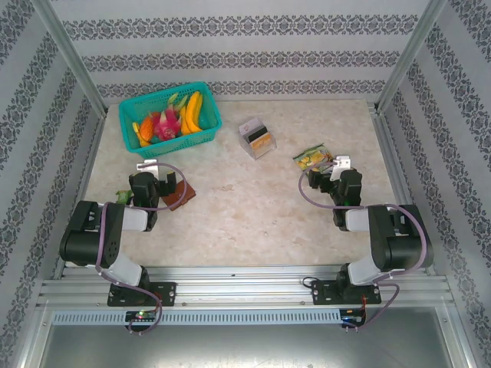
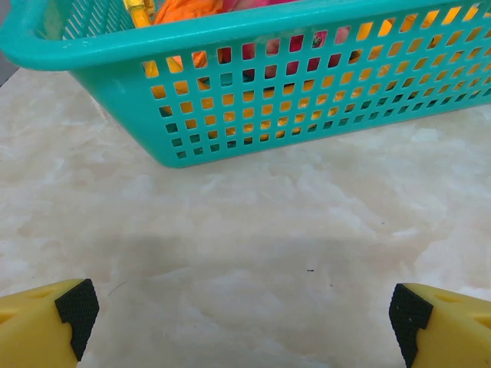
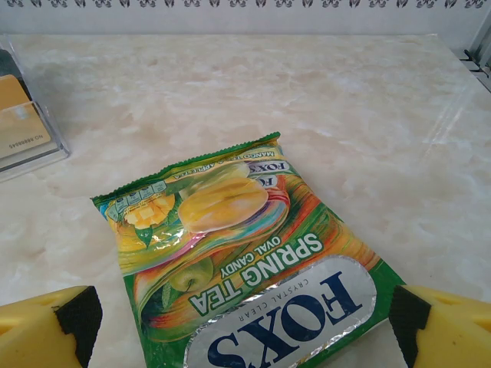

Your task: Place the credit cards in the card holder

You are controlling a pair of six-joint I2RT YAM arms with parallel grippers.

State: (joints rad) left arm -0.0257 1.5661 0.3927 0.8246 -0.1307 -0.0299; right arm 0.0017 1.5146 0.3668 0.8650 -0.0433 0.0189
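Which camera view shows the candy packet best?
The right wrist view: the packet lies close and flat on the table, print readable, near end cut off. In the top view the packet is small, beside the right arm. The left wrist view faces the basket.

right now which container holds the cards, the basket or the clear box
The clear box, right of the teal basket: an orange-yellow card shows through its wall. The basket holds bright fruit.
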